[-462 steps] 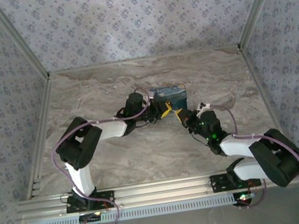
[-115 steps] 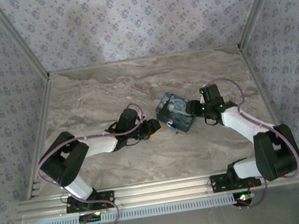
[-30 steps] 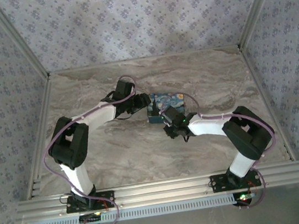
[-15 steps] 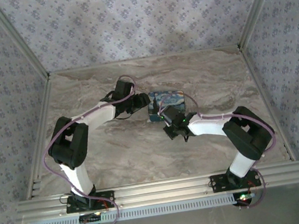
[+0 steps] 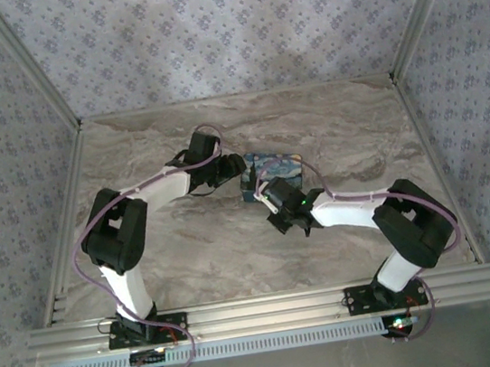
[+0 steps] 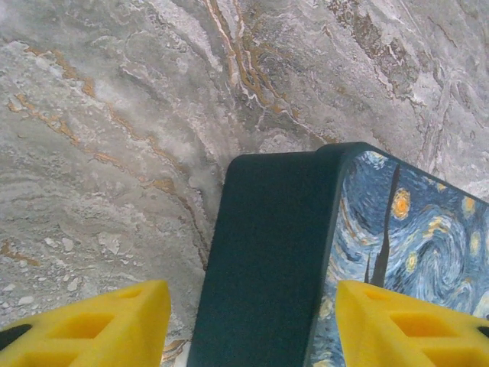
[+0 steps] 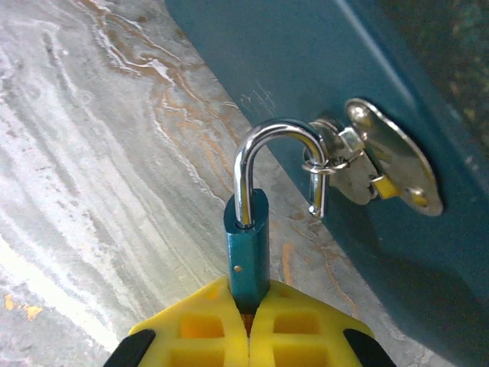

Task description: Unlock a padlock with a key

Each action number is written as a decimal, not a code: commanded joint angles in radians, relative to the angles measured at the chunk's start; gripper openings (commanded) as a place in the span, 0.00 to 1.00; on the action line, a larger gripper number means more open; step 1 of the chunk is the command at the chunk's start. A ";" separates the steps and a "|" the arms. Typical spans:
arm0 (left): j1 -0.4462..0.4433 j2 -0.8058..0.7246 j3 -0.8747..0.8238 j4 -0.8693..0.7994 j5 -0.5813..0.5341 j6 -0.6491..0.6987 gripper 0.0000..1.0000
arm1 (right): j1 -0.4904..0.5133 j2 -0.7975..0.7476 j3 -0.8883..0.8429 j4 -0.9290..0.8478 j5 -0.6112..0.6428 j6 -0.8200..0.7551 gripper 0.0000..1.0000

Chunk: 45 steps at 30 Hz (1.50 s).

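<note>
Box [image 5: 281, 166] mid-table, open tabletop [image 5: 355, 122] beyond.

You had soft, even light overhead. Glare streaked the chrome of the padlock [image 7: 246, 223], shadow darkened the lower side of the box [image 7: 306, 46], and its far corner blurred.
</note>
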<state>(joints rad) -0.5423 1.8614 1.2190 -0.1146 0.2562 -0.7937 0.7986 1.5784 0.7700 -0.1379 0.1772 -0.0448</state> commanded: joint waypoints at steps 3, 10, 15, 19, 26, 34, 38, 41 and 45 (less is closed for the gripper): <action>0.007 0.008 -0.001 0.027 0.032 0.001 0.59 | 0.013 -0.018 0.027 -0.004 -0.035 -0.074 0.00; 0.007 0.015 -0.003 0.030 0.045 -0.002 0.58 | 0.029 0.006 0.060 -0.020 -0.035 -0.122 0.00; 0.007 0.016 -0.005 0.032 0.049 -0.006 0.58 | 0.055 0.033 0.093 -0.043 0.009 -0.165 0.00; 0.007 0.016 -0.007 0.042 0.057 -0.015 0.58 | 0.063 0.054 0.113 -0.065 0.026 -0.184 0.00; 0.006 0.015 -0.015 0.048 0.061 -0.020 0.58 | 0.088 0.046 0.105 -0.032 0.030 -0.194 0.00; 0.001 0.015 -0.045 0.081 0.075 -0.047 0.58 | 0.098 0.052 0.120 0.011 0.033 -0.236 0.00; -0.002 0.012 -0.053 0.092 0.077 -0.056 0.58 | 0.099 0.067 0.152 -0.006 0.019 -0.219 0.00; -0.005 0.012 -0.056 0.098 0.078 -0.065 0.58 | 0.105 0.076 0.173 -0.011 0.012 -0.197 0.00; -0.008 0.012 -0.059 0.104 0.080 -0.068 0.58 | 0.106 0.090 0.196 -0.031 0.009 -0.151 0.00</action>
<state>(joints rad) -0.5423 1.8698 1.1732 -0.0151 0.3138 -0.8497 0.8951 1.6562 0.9142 -0.1776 0.1947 -0.2356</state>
